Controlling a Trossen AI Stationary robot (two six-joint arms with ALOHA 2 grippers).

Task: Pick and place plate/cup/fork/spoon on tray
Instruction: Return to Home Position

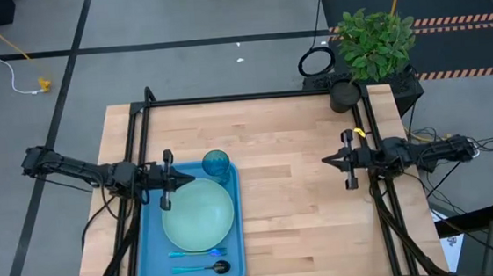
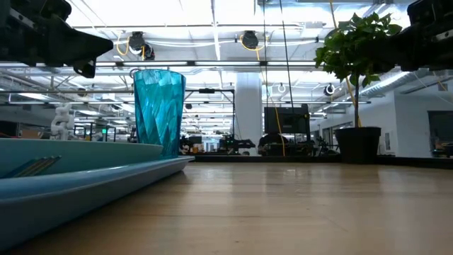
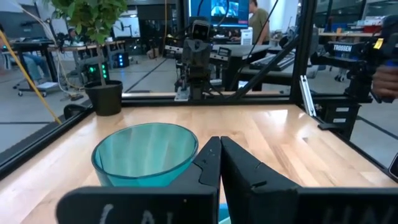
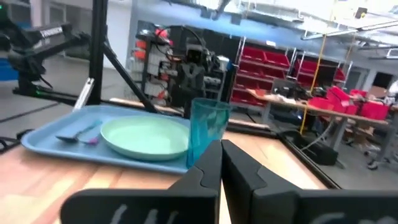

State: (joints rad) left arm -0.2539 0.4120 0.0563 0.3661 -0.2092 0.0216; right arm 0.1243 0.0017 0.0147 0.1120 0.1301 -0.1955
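The blue tray [image 1: 152, 251] lies at the table's near left. On it rest the mint-green plate [image 1: 198, 214], the teal cup [image 1: 216, 163] upright at the far right corner, and near the front edge the light-blue fork [image 1: 197, 252] and the dark-bowled spoon [image 1: 209, 267]. My left gripper [image 1: 184, 175] is shut and empty, hovering over the tray's far end, just left of the cup [image 3: 146, 152]. My right gripper [image 1: 326, 160] is shut and empty, over the table's right side, pointing toward the tray [image 4: 50, 134], the plate [image 4: 146, 137] and the cup [image 4: 208, 127].
A potted plant [image 1: 376, 44] stands at the far right corner. Black frame rails [image 1: 243, 97] run along the table's far, left and right edges. Bare wood [image 1: 306, 221] lies between the tray and the right arm.
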